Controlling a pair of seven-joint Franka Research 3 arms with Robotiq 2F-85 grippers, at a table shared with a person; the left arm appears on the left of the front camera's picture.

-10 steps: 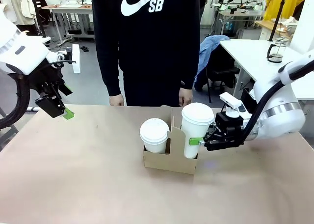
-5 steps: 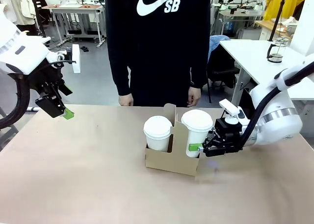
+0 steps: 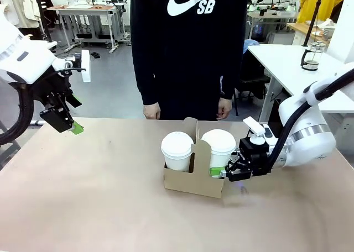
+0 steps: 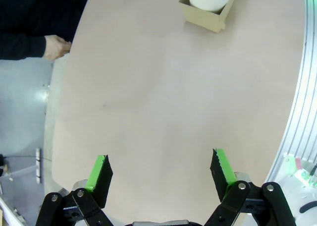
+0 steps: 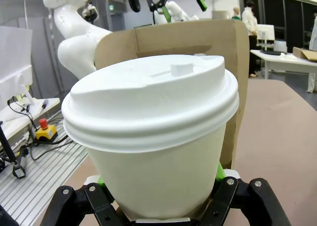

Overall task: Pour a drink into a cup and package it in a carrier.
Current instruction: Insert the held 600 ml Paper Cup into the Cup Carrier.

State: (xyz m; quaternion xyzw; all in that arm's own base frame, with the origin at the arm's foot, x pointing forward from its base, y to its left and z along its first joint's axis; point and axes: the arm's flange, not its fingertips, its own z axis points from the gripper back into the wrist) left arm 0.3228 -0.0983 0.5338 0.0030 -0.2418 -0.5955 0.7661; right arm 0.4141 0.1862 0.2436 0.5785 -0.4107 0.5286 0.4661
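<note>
While the right gripper grips the cup low in the right slot of the carrier, near the table's middle, the left gripper hangs open above the far left corner.

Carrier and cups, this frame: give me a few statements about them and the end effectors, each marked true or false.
1. The carrier holds two lidded white cups. True.
2. The right end effector grips the cup in the slot nearer it. True.
3. The left end effector is shut on a bottle. False: it is open, holding nothing.
4. The carrier lies tipped on its side. False: it stands upright on the table.
</note>
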